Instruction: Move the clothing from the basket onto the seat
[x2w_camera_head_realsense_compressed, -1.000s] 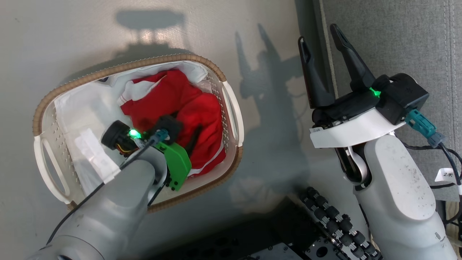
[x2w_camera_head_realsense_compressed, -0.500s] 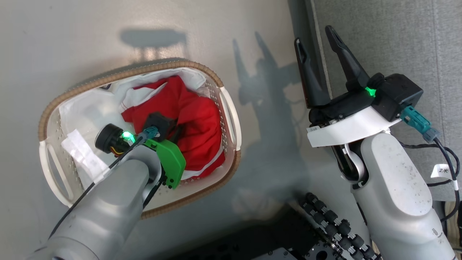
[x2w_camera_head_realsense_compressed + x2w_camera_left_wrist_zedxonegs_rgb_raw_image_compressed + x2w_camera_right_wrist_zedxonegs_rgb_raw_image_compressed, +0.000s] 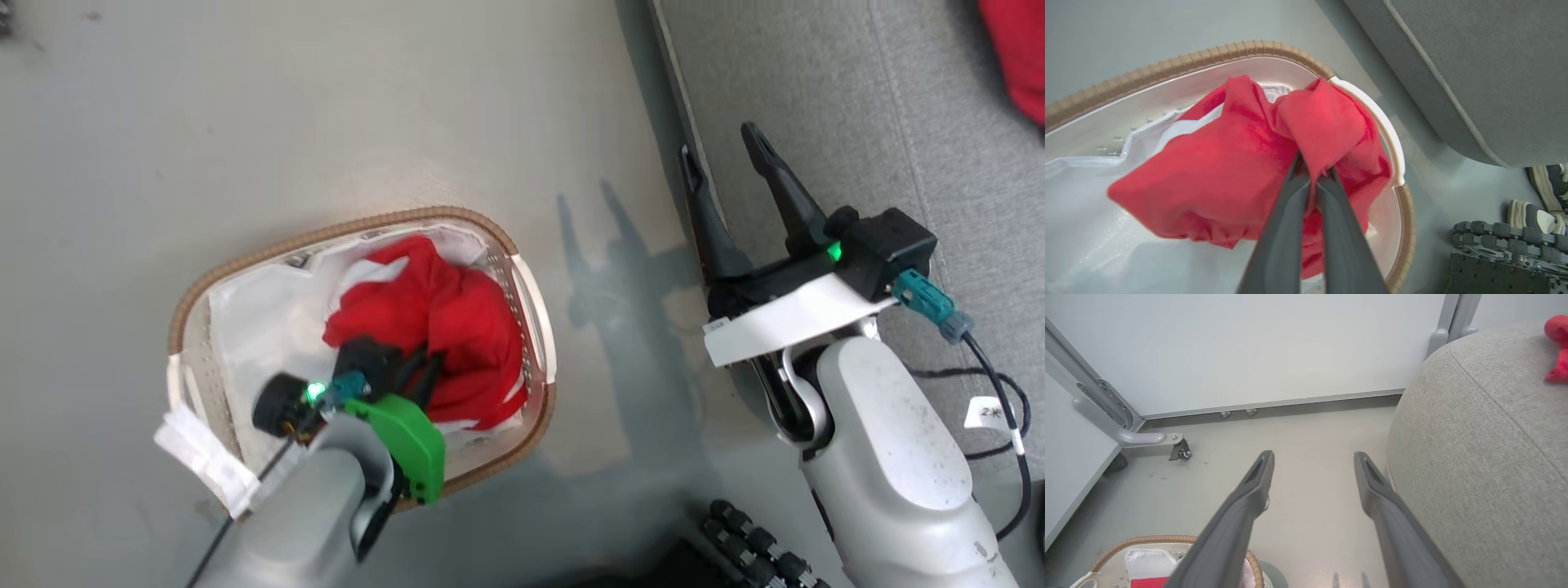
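down in the basket (image 3: 1167,67), my left gripper (image 3: 1314,170) has just pinched tight on the clothing (image 3: 1229,171).
now i can lift it out. my right gripper (image 3: 1312,459) waits spread wide by the seat (image 3: 1474,457), where one red piece (image 3: 1555,347) already lies.

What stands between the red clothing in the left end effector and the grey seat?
The clothing, pinched in the shut left end effector, is inside the basket, so its seat-side wall must be cleared. Beyond is bare floor; the open right end effector hovers at the edge of the seat, near the route.
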You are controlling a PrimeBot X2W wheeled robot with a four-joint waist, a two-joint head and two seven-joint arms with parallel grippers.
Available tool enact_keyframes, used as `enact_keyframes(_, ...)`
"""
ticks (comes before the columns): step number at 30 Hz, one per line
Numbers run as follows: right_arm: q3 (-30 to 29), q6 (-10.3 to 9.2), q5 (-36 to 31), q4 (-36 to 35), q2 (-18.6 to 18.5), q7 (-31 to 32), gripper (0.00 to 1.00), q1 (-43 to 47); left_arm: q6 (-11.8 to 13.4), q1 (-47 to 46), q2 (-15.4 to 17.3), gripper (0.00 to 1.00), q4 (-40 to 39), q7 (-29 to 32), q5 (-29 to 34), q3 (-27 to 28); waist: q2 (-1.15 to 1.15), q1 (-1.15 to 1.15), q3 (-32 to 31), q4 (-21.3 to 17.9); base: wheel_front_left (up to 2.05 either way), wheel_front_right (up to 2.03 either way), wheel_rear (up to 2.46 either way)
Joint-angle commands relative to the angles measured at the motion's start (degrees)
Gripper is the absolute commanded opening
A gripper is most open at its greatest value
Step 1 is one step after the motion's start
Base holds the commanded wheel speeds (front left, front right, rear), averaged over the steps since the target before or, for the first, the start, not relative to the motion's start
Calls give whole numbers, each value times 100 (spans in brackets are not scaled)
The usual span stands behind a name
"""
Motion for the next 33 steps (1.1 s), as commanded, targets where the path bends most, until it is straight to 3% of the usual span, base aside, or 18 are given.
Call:
enact_keyframes(1, -58, -8, 100, 35, -23, -1, 100, 138, -18, 234, -56, 0, -68, 3, 88, 111, 0, 0, -640, 271, 0, 0, 0)
enact_keyframes(15, -115, -8, -104, 443, -24, -1, 100, 955, -18, 1567, -339, 0, -1063, 1, 559, 1062, 0, 0, -2042, 876, 0, 0, 0)
enact_keyframes(33, -52, -7, -77, 810, -24, -1, 100, 1832, -19, 2425, -574, 0, -2670, 0, 881, 2114, 0, 0, -3210, 1310, 0, 0, 0)
